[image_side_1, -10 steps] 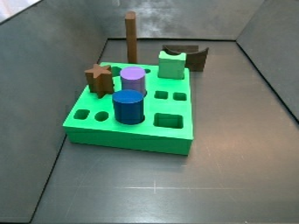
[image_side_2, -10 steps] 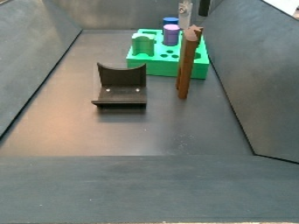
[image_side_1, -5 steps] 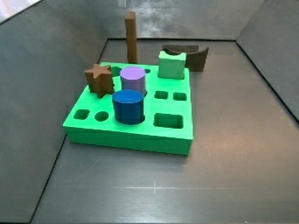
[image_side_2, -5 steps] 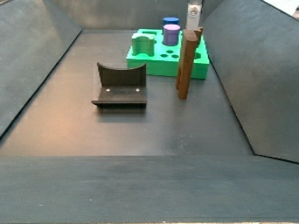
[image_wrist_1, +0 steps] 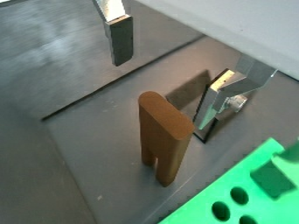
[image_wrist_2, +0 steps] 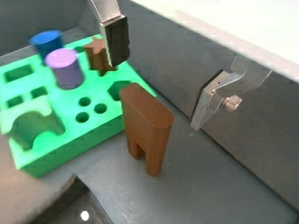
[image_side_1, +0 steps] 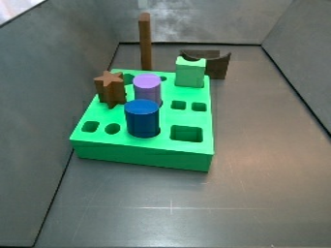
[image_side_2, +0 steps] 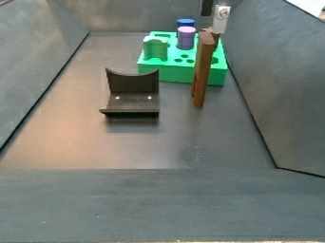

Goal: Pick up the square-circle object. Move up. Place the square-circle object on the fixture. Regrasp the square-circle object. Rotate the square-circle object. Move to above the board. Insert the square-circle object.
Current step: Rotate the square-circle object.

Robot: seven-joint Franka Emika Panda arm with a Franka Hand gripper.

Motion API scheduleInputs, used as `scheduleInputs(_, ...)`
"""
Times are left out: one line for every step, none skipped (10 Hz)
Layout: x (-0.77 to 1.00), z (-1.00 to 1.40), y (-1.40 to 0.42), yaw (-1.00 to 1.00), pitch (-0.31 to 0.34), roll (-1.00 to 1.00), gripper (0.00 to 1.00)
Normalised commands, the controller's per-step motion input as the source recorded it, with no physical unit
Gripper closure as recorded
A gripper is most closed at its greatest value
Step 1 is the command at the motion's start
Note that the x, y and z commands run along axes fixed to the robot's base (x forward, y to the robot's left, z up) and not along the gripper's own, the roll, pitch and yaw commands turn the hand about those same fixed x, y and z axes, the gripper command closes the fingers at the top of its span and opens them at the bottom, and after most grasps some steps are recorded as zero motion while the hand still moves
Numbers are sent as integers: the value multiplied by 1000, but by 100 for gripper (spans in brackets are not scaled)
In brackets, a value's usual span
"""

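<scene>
Pick-up step: your gripper (image_wrist_2: 163, 70) hangs above the upright brown bar (image_wrist_2: 147, 131), fingers (image_wrist_2: 115, 41) apart and empty; lower, then close.

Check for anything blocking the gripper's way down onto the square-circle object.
Nothing visible blocks it. The gripper hangs open above the upright square-circle object, a finger on either side of its top in both wrist views. The board and the fixture stand clear of it.
</scene>
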Motion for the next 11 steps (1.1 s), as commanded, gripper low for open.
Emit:
scheduleInputs(35, -26, 3, 1000, 12, -3, 0)
scheduleInputs(35, -26, 3, 1000, 12, -3, 0)
scheduleInputs(35, -25, 3, 1000, 13, -3, 0)
scheduleInputs(35, -25, 3, 1000, 14, -3, 0)
scheduleInputs(35, -25, 3, 1000, 15, -4, 0)
scheduleInputs(35, -25, 3, 1000, 15, -4, 0)
scheduleInputs(36, -25, 3, 1000, 17, -4, 0)
scheduleInputs(36, -24, 3, 1000, 18, -4, 0)
scheduleInputs(36, -24, 3, 1000, 19, -5, 0)
scheduleInputs(36, -24, 3, 1000, 21, -5, 0)
scheduleInputs(36, -23, 3, 1000, 22, -5, 0)
